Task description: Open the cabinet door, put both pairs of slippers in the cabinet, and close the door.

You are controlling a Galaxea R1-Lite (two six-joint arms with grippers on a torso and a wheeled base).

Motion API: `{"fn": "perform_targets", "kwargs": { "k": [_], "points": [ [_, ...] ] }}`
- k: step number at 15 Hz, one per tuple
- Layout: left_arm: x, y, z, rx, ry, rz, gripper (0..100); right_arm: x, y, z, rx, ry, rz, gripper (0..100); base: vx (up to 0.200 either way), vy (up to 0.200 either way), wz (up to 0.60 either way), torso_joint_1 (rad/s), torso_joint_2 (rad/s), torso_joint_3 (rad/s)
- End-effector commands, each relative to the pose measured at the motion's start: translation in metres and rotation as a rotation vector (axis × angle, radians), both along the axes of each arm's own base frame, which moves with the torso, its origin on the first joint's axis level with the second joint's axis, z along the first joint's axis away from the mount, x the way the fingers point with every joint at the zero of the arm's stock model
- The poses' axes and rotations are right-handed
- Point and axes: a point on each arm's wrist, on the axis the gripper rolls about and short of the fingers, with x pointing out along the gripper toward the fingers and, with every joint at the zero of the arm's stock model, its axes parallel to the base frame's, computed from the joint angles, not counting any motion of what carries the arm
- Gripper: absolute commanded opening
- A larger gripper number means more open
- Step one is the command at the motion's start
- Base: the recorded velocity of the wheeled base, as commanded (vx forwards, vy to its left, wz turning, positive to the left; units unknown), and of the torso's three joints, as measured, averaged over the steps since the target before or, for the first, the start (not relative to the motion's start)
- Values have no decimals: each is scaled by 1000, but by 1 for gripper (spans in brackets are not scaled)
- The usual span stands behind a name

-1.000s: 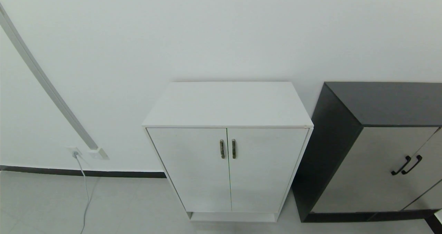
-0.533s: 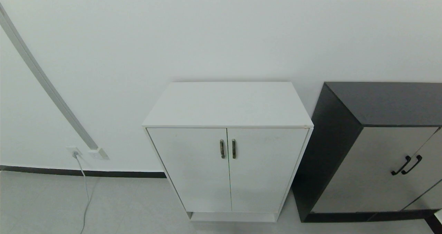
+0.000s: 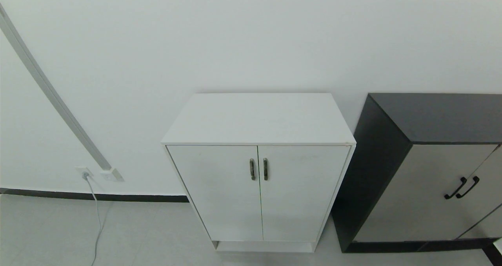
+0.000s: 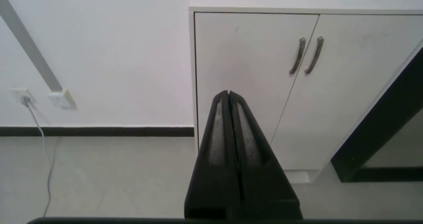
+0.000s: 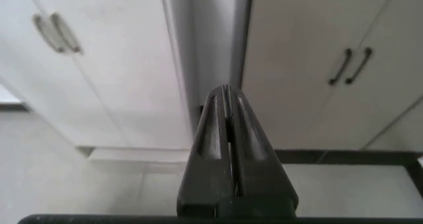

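Note:
A white cabinet [image 3: 259,121] stands against the wall with both doors shut, its two dark handles [image 3: 259,169] side by side at the middle seam. The left wrist view shows my left gripper [image 4: 228,95] shut with nothing in it, held back from the white cabinet [image 4: 264,85] at about its left door. My right gripper [image 5: 227,90] is shut and holds nothing too, off the white cabinet's [image 5: 112,65] right side, in line with the gap between it and the dark one.
A black cabinet [image 3: 431,117] with grey doors and black handles [image 3: 461,187] stands right beside the white one. A wall socket [image 3: 83,173] with a cable and a slanted cable duct [image 3: 47,89] sit on the wall at left. Grey floor [image 3: 117,234] lies in front.

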Motion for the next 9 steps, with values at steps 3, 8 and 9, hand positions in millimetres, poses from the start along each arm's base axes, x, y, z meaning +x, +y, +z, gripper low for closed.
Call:
{"fn": "perform_targets", "kwargs": {
  "k": [3,8,9],
  "points": [
    [0,0,0,13,1,1,0,-3,-1,0,61,-45,-42,0,0,0,0,0,0,0],
    [0,0,0,11,1,-1,0,-3,-1,-1,81,-48,-48,0,0,0,0,0,0,0],
    [0,0,0,11,1,-1,0,-3,-1,0,79,-49,-45,0,0,0,0,0,0,0]
  ]
}}
